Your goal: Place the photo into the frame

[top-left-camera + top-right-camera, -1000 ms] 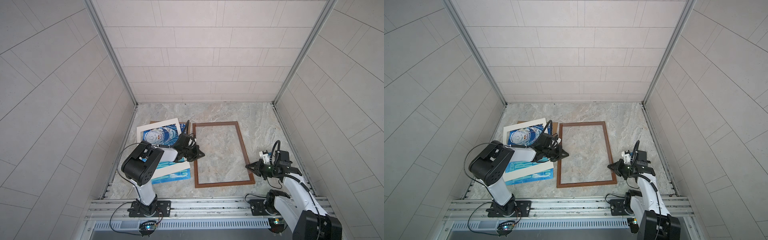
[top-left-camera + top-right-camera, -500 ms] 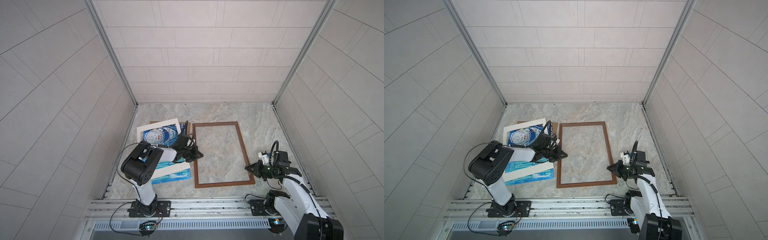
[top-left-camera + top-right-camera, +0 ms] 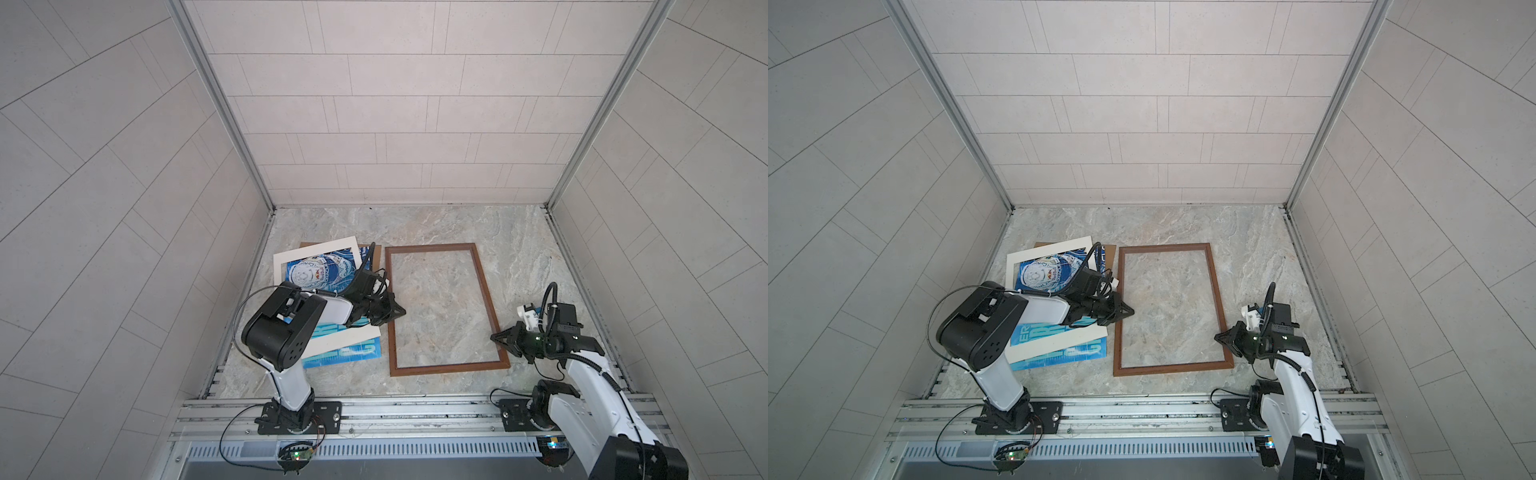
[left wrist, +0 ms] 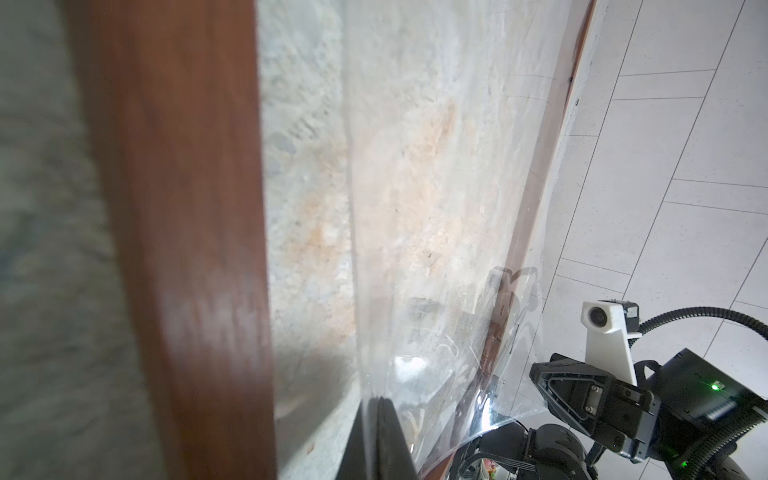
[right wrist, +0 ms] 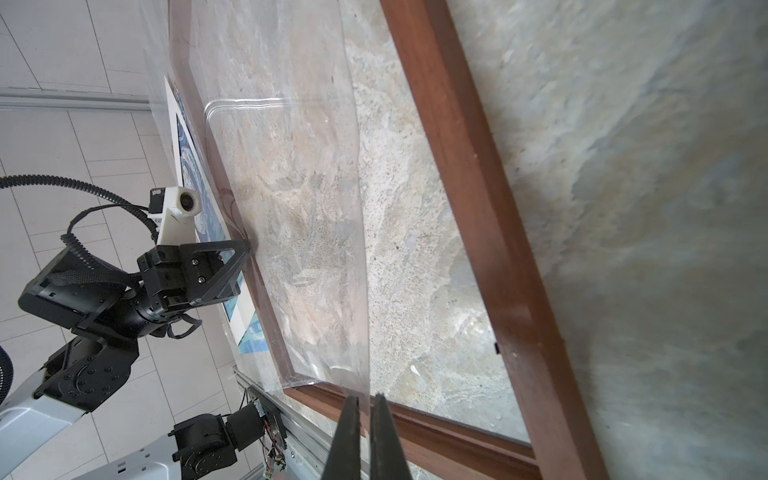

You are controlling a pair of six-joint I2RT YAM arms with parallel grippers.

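The frame (image 3: 449, 369) lies flat on the tabletop (image 3: 519, 249), and its long axis runs from the front rail toward the back wall. The photo (image 3: 322, 272) is not in it yet. It lies just beside the left long side of the frame, face up, under a white mat (image 3: 316, 249) and on a brown backing board (image 3: 1109, 254), with its long axis almost parallel to the frame but a little turned. The left hand (image 3: 398, 311) is at the middle of this left long side, with its fingers pressed together on the edge of a clear sheet (image 5: 291, 208). The sheet hangs slightly bowed over the opening of the frame. The right hand (image 3: 494, 336) is at the opposite long side, near the front corner, and it pinches the other edge of the same sheet. So the photo is directly behind the left hand, on the side of the left arm, while the right hand is well apart from it, with the whole frame between. I think the left arm is the natural one to fetch the photo, but first both hands must let the sheet go, and the mat on top must be moved.
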